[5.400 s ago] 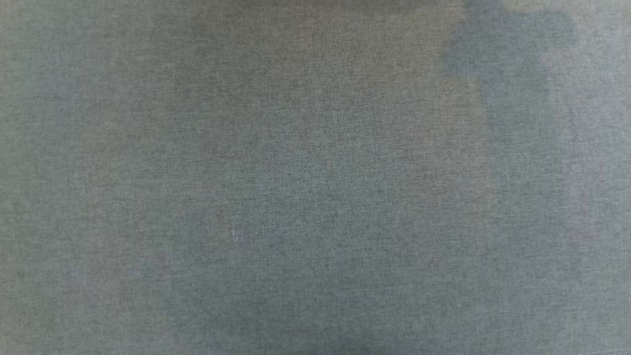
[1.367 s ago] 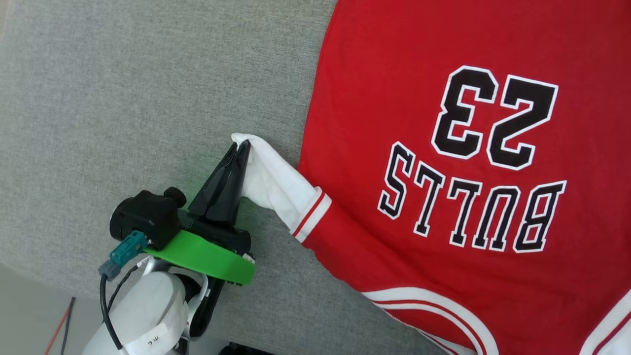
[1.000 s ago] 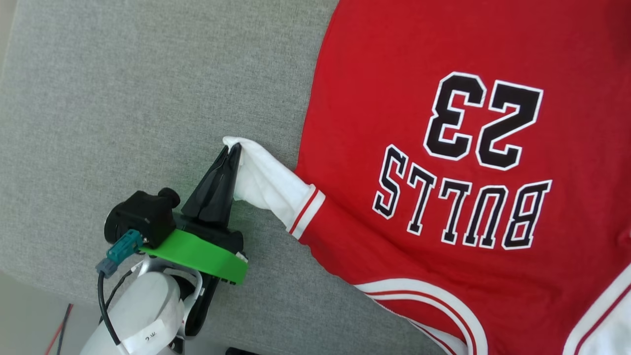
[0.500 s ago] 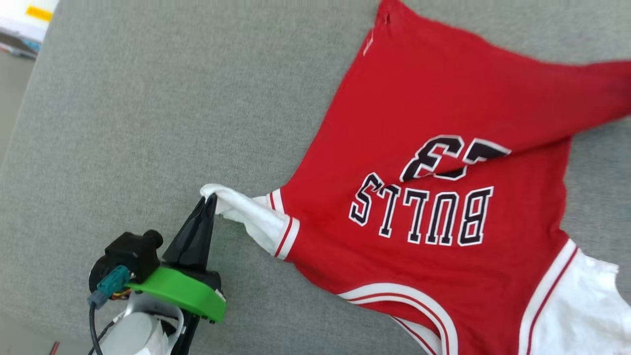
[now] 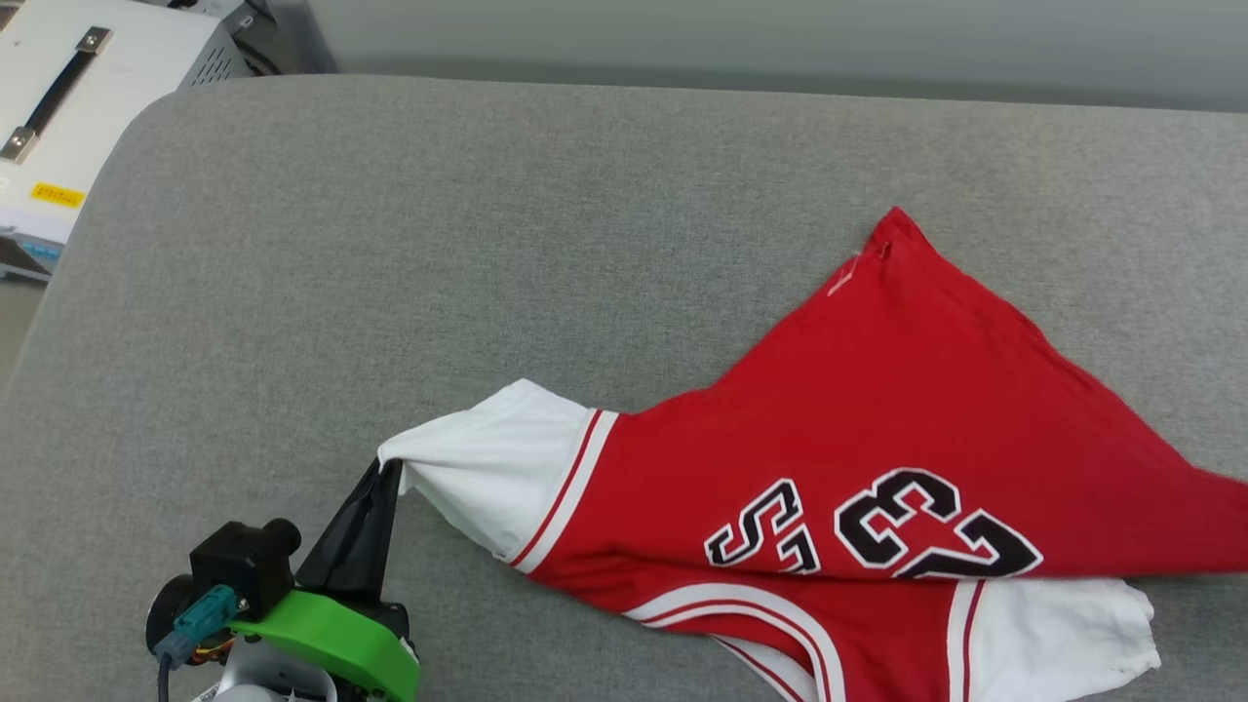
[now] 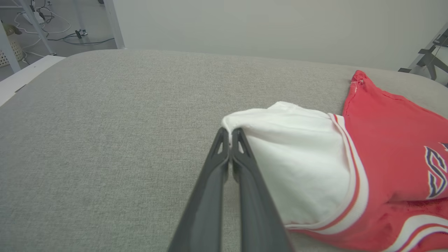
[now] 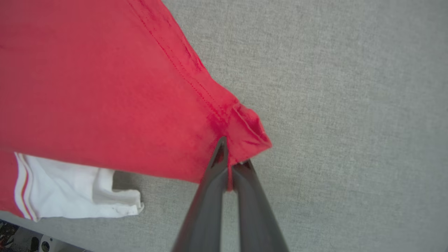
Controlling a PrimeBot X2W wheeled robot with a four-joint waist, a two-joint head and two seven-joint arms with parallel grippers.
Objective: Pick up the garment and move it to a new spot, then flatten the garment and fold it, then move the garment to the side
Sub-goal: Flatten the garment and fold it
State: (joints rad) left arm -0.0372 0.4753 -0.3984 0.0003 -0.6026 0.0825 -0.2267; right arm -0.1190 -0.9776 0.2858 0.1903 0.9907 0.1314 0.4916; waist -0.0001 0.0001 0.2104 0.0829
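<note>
Red garment (image 5: 877,409) lying on grey cushion (image 5: 390,244), right of centre, number print up; left gripper (image 5: 388,470) pinching white sleeve (image 5: 487,468) tip; right gripper (image 7: 233,150) pinching red hem corner (image 7: 250,129)

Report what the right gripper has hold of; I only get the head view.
Observer: The right gripper is shut on a red hemmed corner of the garment.
Operator: Check the left grip up close.
Observer: The left gripper pinches just the outer edge of the white sleeve at its fingertips.
Operator: Describe what's under the right gripper.
Observer: Grey upholstery lies beneath it.
</note>
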